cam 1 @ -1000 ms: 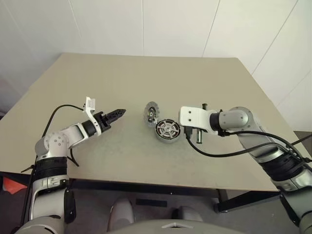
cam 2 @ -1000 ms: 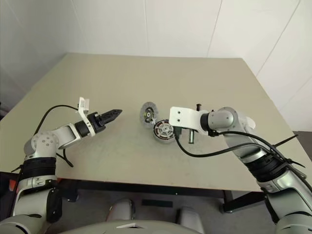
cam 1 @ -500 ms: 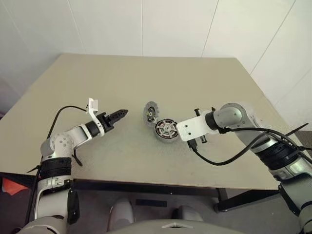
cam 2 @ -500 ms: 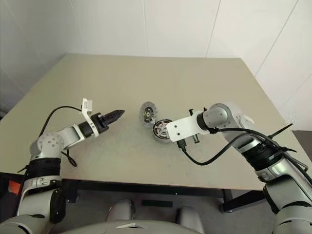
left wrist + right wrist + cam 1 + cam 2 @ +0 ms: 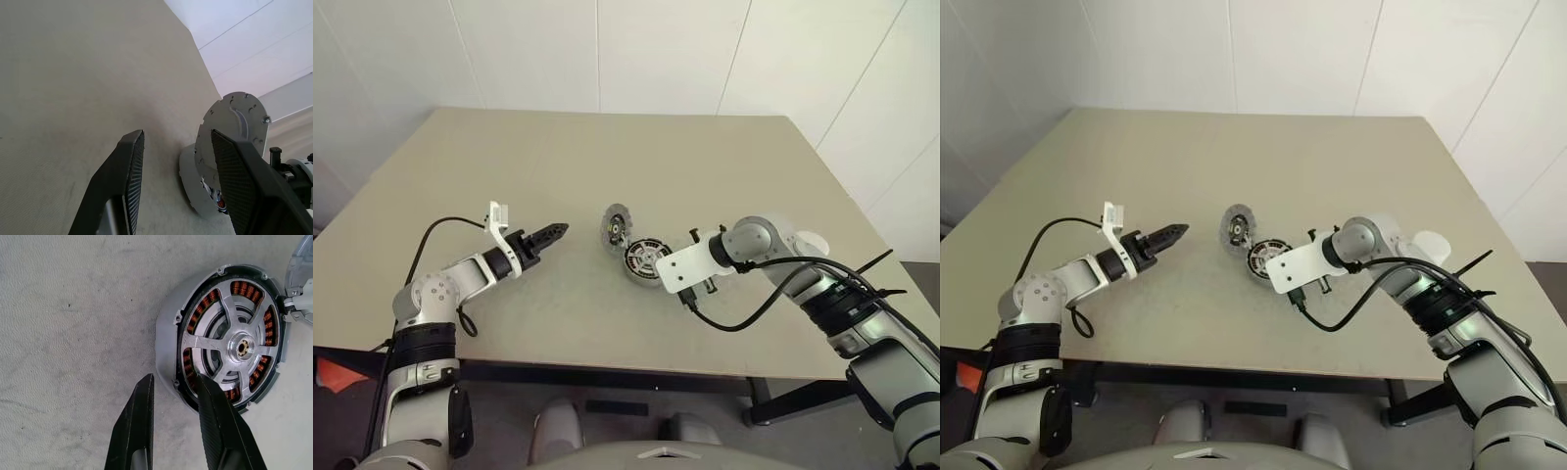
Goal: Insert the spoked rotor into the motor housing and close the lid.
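Spoked rotor [image 5: 239, 345] sits in motor housing [image 5: 168, 340], just ahead of my right gripper [image 5: 173, 382], fingers slightly spread, empty. Lid [image 5: 232, 129] stands tilted beyond my left gripper [image 5: 173, 161], spread, empty. Lid looks rigid, smooth metal; I'd pinch its rim.

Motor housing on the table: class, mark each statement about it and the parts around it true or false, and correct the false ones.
1. The spoked rotor sits inside the motor housing. True.
2. The lid lies flat over the housing. False: it stands tilted up beside it, housing uncovered.
3. The right gripper has its fingers apart at the housing's rim. True.
4. The left gripper holds the lid. False: it is open and holds nothing.
5. Copper windings show between the spokes. True.
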Controlling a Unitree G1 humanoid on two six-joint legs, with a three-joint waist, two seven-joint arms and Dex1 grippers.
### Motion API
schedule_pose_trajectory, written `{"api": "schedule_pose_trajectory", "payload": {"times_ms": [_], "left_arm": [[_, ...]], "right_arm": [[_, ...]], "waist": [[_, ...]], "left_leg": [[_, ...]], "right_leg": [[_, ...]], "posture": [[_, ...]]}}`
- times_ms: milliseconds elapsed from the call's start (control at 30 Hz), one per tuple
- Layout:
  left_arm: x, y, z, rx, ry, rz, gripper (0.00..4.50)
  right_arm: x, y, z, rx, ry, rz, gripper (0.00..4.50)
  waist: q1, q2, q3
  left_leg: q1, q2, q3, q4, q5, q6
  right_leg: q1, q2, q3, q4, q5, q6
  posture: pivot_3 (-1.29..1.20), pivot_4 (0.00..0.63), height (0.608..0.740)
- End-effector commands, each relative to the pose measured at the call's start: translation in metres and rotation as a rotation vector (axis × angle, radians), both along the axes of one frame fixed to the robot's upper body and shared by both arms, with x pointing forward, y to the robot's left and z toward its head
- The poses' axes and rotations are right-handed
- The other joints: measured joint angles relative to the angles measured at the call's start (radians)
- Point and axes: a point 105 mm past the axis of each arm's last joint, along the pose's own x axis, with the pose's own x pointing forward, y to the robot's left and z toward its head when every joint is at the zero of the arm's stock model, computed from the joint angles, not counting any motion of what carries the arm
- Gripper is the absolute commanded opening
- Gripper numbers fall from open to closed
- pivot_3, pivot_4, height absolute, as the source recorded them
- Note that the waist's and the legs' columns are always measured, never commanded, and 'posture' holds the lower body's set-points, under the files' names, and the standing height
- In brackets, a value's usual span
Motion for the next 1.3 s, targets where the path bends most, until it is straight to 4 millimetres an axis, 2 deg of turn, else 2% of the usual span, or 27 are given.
{"api": "schedule_pose_trajectory", "payload": {"times_ms": [33,100,200,267,333,667,767,967,1100,1300], "left_arm": [[0.002,0.002,0.014,0.000,-0.063,0.012,2.30],[0.003,0.003,0.015,0.000,-0.064,0.013,2.30],[0.003,0.003,0.015,0.000,-0.066,0.014,2.30],[0.004,0.003,0.015,0.000,-0.067,0.016,2.30],[0.003,0.003,0.015,-0.002,-0.067,0.017,2.30],[0.004,0.000,0.013,-0.011,-0.071,0.020,2.30],[0.004,0.000,0.013,-0.012,-0.071,0.024,2.30],[0.001,-0.002,0.005,-0.032,-0.055,0.040,2.30],[-0.002,-0.007,0.001,-0.045,-0.045,0.043,2.30],[-0.005,-0.011,-0.005,-0.064,-0.032,0.062,2.30]], "right_arm": [[0.005,0.001,0.006,0.001,-0.033,0.010,1.50],[0.003,0.000,0.002,-0.016,-0.022,0.023,1.50],[-0.002,-0.001,0.000,-0.026,0.000,0.049,0.86],[-0.003,-0.001,0.001,-0.033,0.000,0.064,0.28],[-0.002,0.000,0.003,-0.034,-0.016,0.069,0.01],[0.011,-0.004,0.011,-0.034,-0.092,0.046,0.01],[0.014,-0.004,0.019,0.029,-0.093,-0.018,0.01],[-0.007,-0.013,0.049,0.155,0.063,-0.128,0.01],[-0.004,-0.009,0.074,0.308,0.168,-0.320,0.01],[-0.008,0.013,0.111,0.535,0.547,-0.768,0.01]], "waist": [[0.000,0.000,0.000],[-0.001,0.000,0.000],[0.000,0.000,0.000],[0.000,-0.001,-0.001],[0.000,-0.001,-0.001],[-0.003,-0.001,-0.001],[-0.003,-0.001,0.000],[0.003,0.001,0.001],[-0.001,0.001,0.001],[0.001,0.003,0.002]], "left_leg": [[0.000,0.000,0.000,0.000,0.000,0.000],[0.001,0.000,0.000,0.000,0.000,0.000],[0.001,0.000,0.000,0.000,0.000,0.000],[0.002,0.000,0.000,0.000,0.000,0.000],[0.002,0.000,0.000,0.000,0.000,0.000],[0.002,0.000,0.000,0.000,0.000,0.000],[0.003,0.000,0.000,0.000,0.000,0.000],[0.000,0.000,0.000,0.000,0.000,0.000],[-0.005,0.001,0.000,0.000,0.000,0.001],[-0.004,0.003,0.000,0.000,0.001,0.000]], "right_leg": [[0.000,0.000,0.000,0.000,0.000,0.000],[0.000,0.000,0.000,0.000,0.000,0.000],[0.001,0.000,0.000,0.000,0.000,0.000],[0.002,0.000,0.000,0.000,0.000,0.000],[0.001,0.000,0.000,0.000,0.000,0.000],[0.001,0.000,0.000,0.001,0.001,-0.001],[0.001,0.000,0.000,0.001,0.001,-0.002],[0.000,0.000,0.000,-0.001,0.002,-0.003],[-0.005,0.000,0.000,-0.001,0.002,-0.003],[-0.006,0.003,0.000,0.000,0.002,-0.003]], "posture": [[0.00,0.000,0.740],[0.00,0.000,0.740],[0.00,0.000,0.740],[0.00,0.000,0.740],[0.00,0.000,0.740],[0.00,0.000,0.740],[0.00,0.000,0.740],[0.00,0.000,0.740],[0.00,0.000,0.740],[0.00,0.000,0.740]]}}
